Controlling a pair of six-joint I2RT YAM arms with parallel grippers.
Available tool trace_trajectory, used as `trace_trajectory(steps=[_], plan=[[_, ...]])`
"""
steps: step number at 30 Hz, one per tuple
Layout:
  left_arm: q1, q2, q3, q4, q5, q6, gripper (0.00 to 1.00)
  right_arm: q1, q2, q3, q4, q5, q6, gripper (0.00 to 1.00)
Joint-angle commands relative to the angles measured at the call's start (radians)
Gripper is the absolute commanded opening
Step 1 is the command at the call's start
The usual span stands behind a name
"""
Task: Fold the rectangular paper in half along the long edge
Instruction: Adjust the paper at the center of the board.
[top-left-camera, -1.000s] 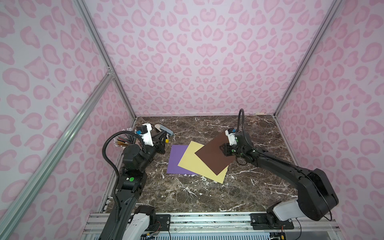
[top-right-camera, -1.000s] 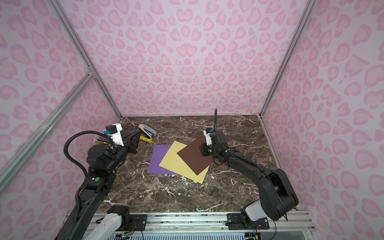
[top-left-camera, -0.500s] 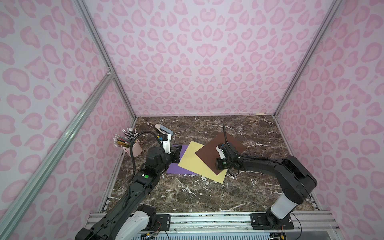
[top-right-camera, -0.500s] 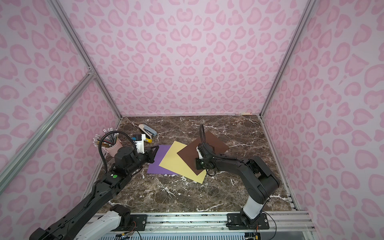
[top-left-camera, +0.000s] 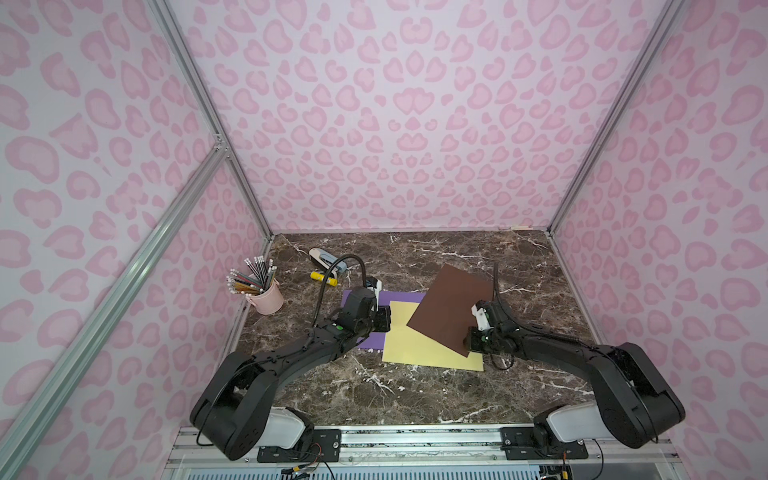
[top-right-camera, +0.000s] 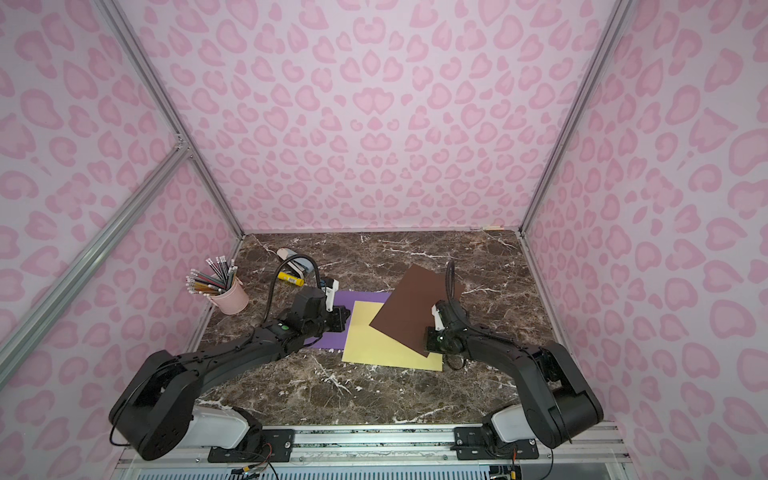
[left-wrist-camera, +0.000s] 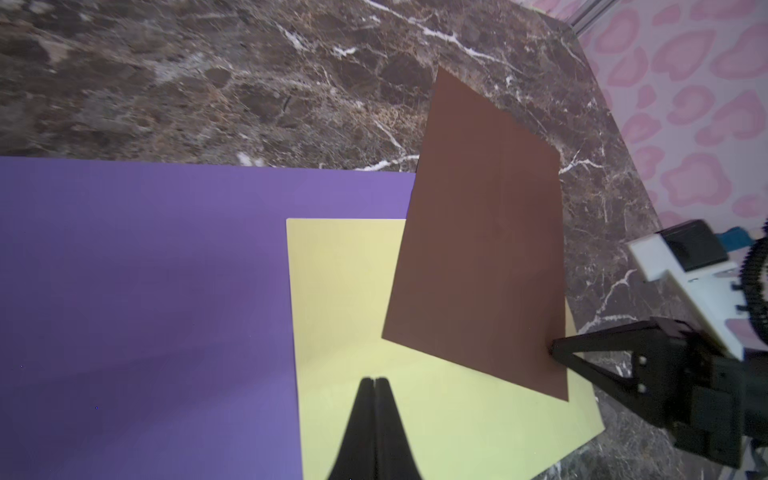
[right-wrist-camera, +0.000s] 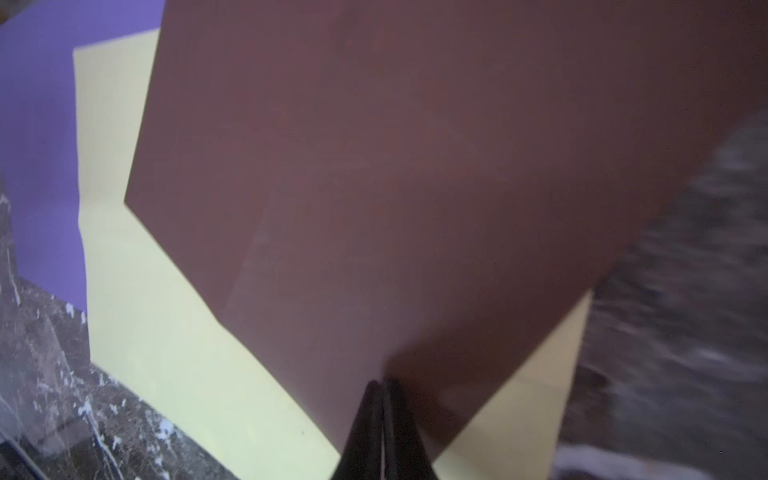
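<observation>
A brown rectangular paper (top-left-camera: 451, 307) (top-right-camera: 409, 307) lies askew on a yellow sheet (top-left-camera: 415, 345), which overlaps a purple sheet (top-left-camera: 365, 297). My right gripper (right-wrist-camera: 380, 382) is shut on the brown paper (right-wrist-camera: 415, 166) near its near corner. In the left wrist view its fingertips (left-wrist-camera: 555, 349) meet the edge of that paper (left-wrist-camera: 482, 249). My left gripper (left-wrist-camera: 375, 379) is shut and empty. It hovers over the yellow sheet (left-wrist-camera: 353, 291) close to that sheet's border with the purple sheet (left-wrist-camera: 145, 291). In both top views the left gripper (top-left-camera: 384, 320) (top-right-camera: 343, 320) sits left of the brown paper.
A pink cup of pencils (top-left-camera: 268, 297) stands at the left wall. A yellow glue stick (top-left-camera: 324, 279) and a stapler (top-left-camera: 322, 255) lie behind the left arm. Pink patterned walls enclose the marble table (top-left-camera: 415, 395) on three sides.
The left arm swung from the back left over the purple and yellow sheets. The right arm came down to the brown paper's near corner and its jaws closed.
</observation>
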Motion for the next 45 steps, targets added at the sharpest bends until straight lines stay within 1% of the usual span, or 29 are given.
trace_trajectory(steps=[1, 4, 7, 9, 11, 13, 16, 20, 23, 26, 31, 36, 39, 42, 45], plan=[[-0.024, 0.087, 0.042, 0.052, 0.007, -0.001, 0.03, -0.065, -0.059, -0.004, -0.110, -0.046, -0.046, 0.10], [-0.056, 0.182, 0.093, 0.042, 0.036, 0.006, 0.04, -0.083, -0.061, 0.023, -0.132, -0.080, -0.026, 0.10], [-0.086, 0.248, 0.123, 0.038, 0.034, 0.005, 0.04, -0.077, -0.056, 0.049, -0.113, -0.116, -0.007, 0.10], [-0.096, 0.287, 0.134, 0.038, 0.031, 0.000, 0.04, -0.045, -0.042, 0.079, -0.086, -0.124, 0.002, 0.10], [-0.100, 0.320, 0.139, 0.037, 0.035, -0.005, 0.04, 0.007, -0.009, 0.126, -0.077, -0.095, 0.010, 0.10], [-0.101, 0.347, 0.136, 0.029, 0.029, -0.014, 0.04, 0.072, 0.050, 0.193, -0.062, -0.069, 0.021, 0.10], [-0.102, 0.357, 0.120, 0.031, 0.000, -0.031, 0.04, 0.137, 0.162, 0.282, -0.036, -0.056, 0.037, 0.09], [-0.101, 0.366, 0.122, 0.017, -0.018, -0.038, 0.04, 0.162, 0.290, 0.342, 0.008, -0.061, 0.050, 0.07], [-0.099, 0.376, 0.145, -0.019, -0.054, -0.039, 0.04, 0.155, 0.331, 0.336, -0.003, -0.044, 0.043, 0.06], [-0.083, 0.375, 0.160, -0.066, -0.099, -0.039, 0.03, 0.131, 0.301, 0.264, -0.006, -0.053, 0.034, 0.06], [0.002, 0.322, 0.147, -0.075, -0.106, -0.025, 0.03, 0.068, 0.182, 0.106, -0.035, -0.083, 0.013, 0.06], [0.094, 0.318, 0.202, -0.105, -0.099, 0.050, 0.04, 0.057, 0.070, 0.025, -0.106, -0.126, 0.002, 0.07], [0.119, 0.313, 0.250, -0.113, -0.097, 0.094, 0.04, 0.058, 0.016, -0.007, -0.151, -0.126, 0.000, 0.07], [0.117, 0.253, 0.266, -0.072, -0.042, 0.133, 0.03, 0.057, -0.034, -0.009, -0.185, -0.118, -0.007, 0.07], [0.109, 0.193, 0.267, -0.046, 0.026, 0.149, 0.03, 0.058, -0.052, 0.027, -0.202, -0.142, -0.009, 0.08]])
